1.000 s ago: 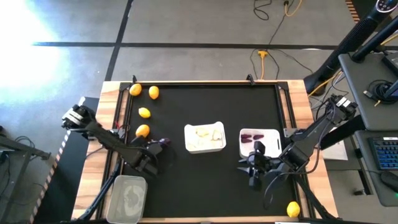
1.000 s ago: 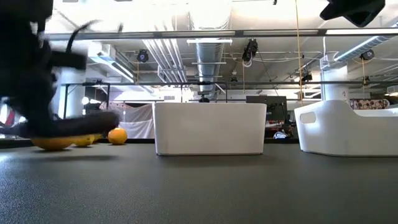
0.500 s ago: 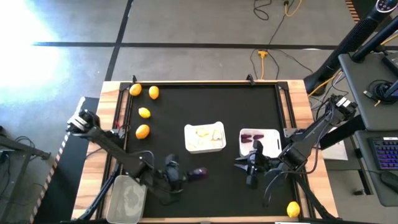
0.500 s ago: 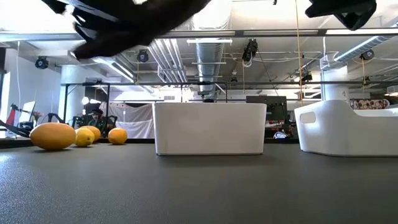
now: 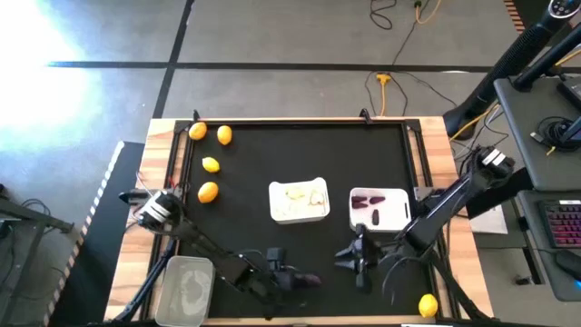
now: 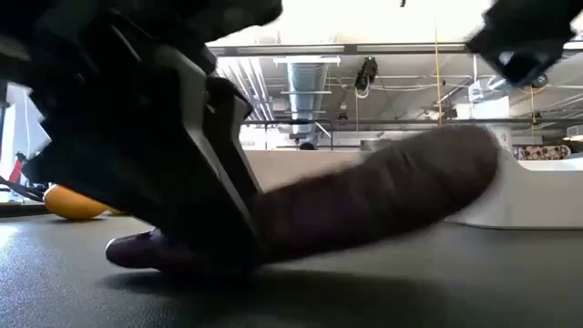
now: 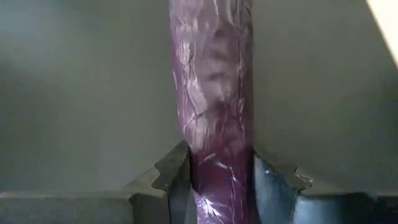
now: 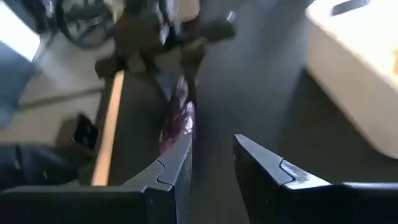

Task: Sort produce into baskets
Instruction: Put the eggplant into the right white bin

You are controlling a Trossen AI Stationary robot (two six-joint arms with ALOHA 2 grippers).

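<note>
The left gripper (image 5: pixel 289 280) has swung along the table's near edge, clamped on a glossy, wrinkled purple eggplant (image 5: pixel 307 280) low over the black mat (image 5: pixel 300 154). The right gripper (image 5: pixel 349 263), fingers apart and empty, hovers beside it near the white tray (image 5: pixel 379 222).

Black surface (image 5: pixel 300 150) carrying two white trays (image 5: pixel 299 201) centrally; four lemons (image 5: pixel 208 192) lying beyond-left, grey tub (image 5: pixel 186 290) sitting near-left.

Purple vegetable (image 7: pixel 214 112) cut off at wrist picture's edges; pale edge just visible in its upper right corner.
</note>
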